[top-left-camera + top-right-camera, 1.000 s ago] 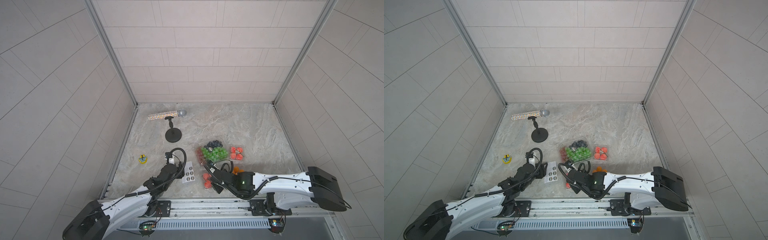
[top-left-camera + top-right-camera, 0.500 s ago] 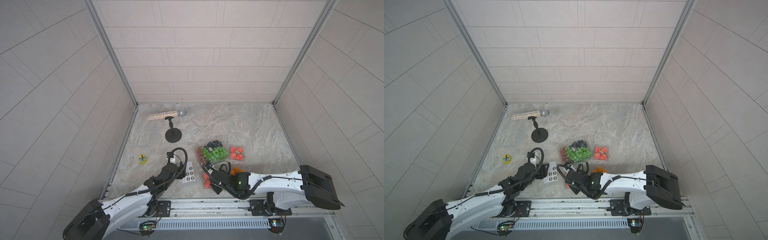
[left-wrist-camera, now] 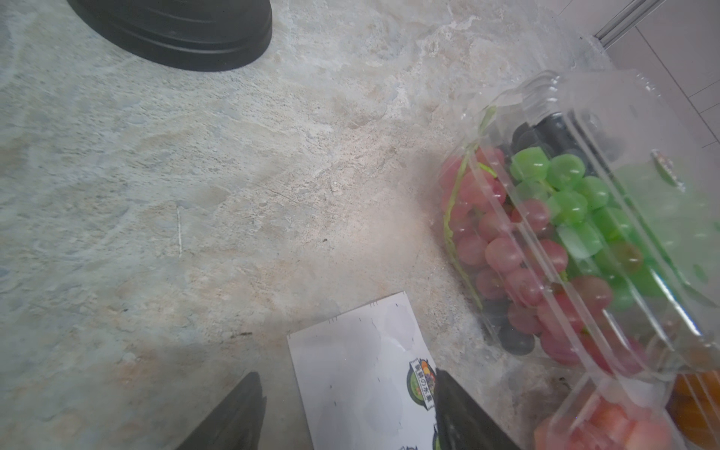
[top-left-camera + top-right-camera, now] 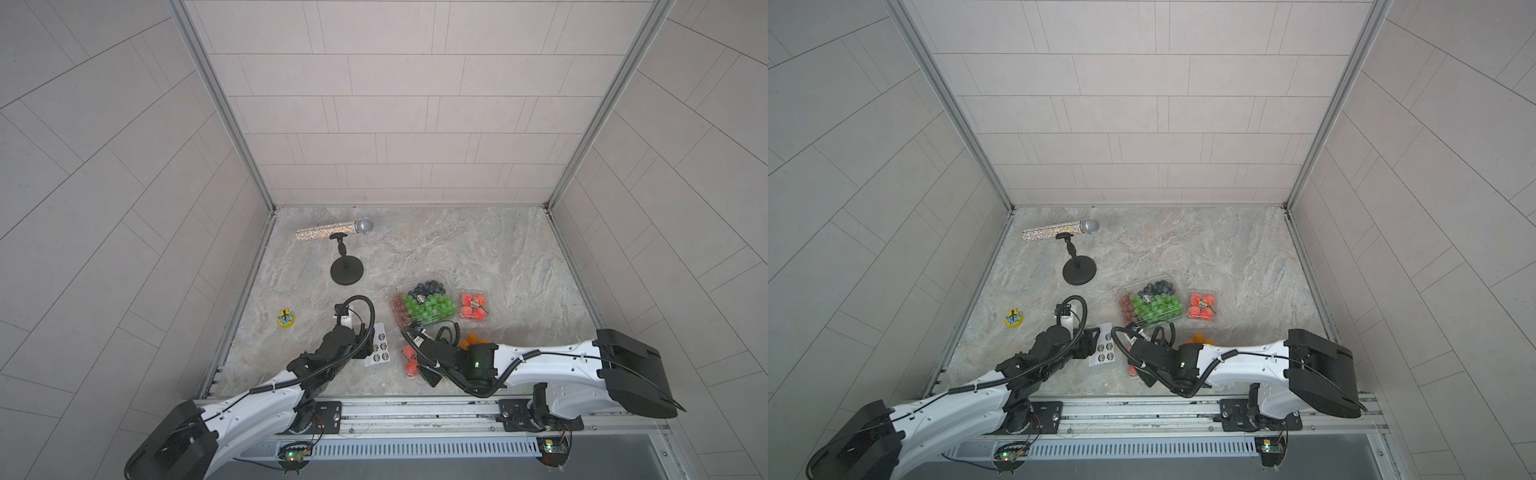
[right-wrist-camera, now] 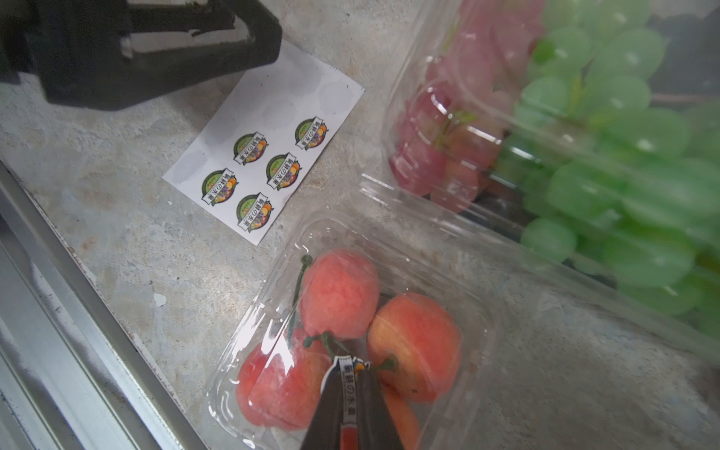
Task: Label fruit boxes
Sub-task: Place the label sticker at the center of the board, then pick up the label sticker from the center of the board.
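Four clear fruit boxes stand at the front right. The large box (image 4: 424, 306) of grapes and blueberries (image 3: 565, 233) carries a round sticker, and so does the far small box of red fruit (image 4: 473, 306). The box of oranges (image 4: 471, 340) is half hidden by my right arm. My right gripper (image 5: 348, 374) is shut on a round sticker (image 5: 348, 383), just above the lid of the near box of red fruit (image 5: 343, 331) (image 4: 410, 360). My left gripper (image 3: 346, 397) is open, its fingers astride the white sticker sheet (image 3: 362, 370) (image 5: 265, 156).
A glittery microphone (image 4: 334, 230) rests on a black stand (image 4: 347, 270) at the back left. A small yellow object (image 4: 286, 319) lies near the left wall. The metal front rail (image 5: 58, 311) runs close beside the near box.
The left gripper's jaws have widened a little over the sticker sheet. The right arm has shifted slightly left and stays over the near box of red fruit.
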